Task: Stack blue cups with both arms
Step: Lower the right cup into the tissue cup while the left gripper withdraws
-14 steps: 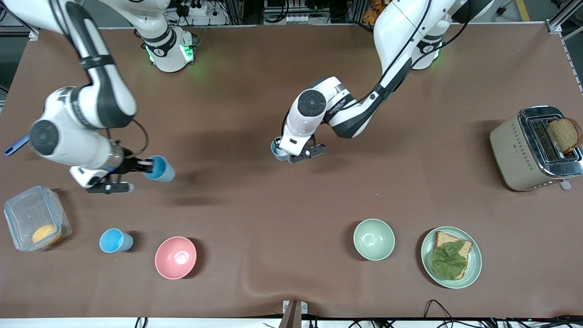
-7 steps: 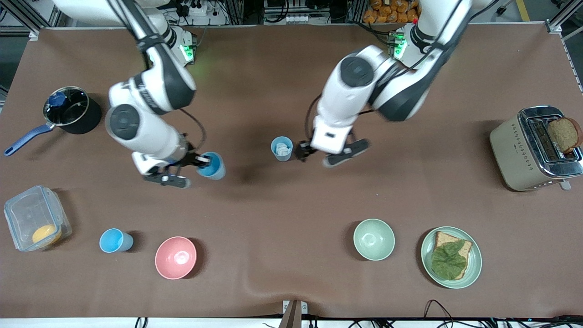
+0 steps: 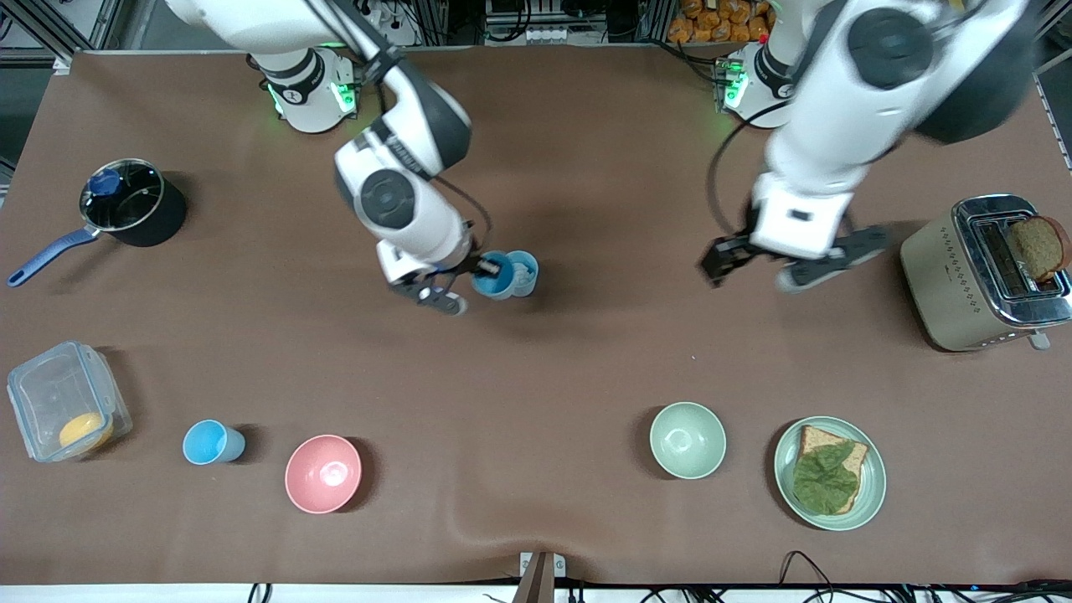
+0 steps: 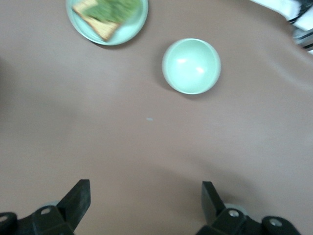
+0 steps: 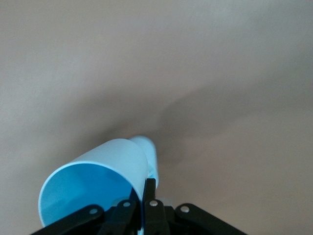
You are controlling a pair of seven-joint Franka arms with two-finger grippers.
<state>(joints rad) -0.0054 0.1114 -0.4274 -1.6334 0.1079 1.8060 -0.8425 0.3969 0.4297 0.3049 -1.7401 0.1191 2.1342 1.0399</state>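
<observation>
My right gripper is shut on the rim of a blue cup, holding it tilted right beside the paler blue cup, which stands on the table's middle. I cannot tell if the two touch. In the right wrist view the gripper pinches the held cup's wall, and the paler cup peeks out past it. A third blue cup stands beside the pink bowl. My left gripper is open and empty, up over the table near the toaster; the left wrist view shows only bare table between its fingers.
A pale green bowl and a plate with bread and a leaf are near the front camera. A toaster stands at the left arm's end. A pot and a clear box are at the right arm's end.
My right arm carried its blue cup toward the table's middle, up to the paler cup. My left gripper let go of the paler cup, opened and swung away toward the toaster.
</observation>
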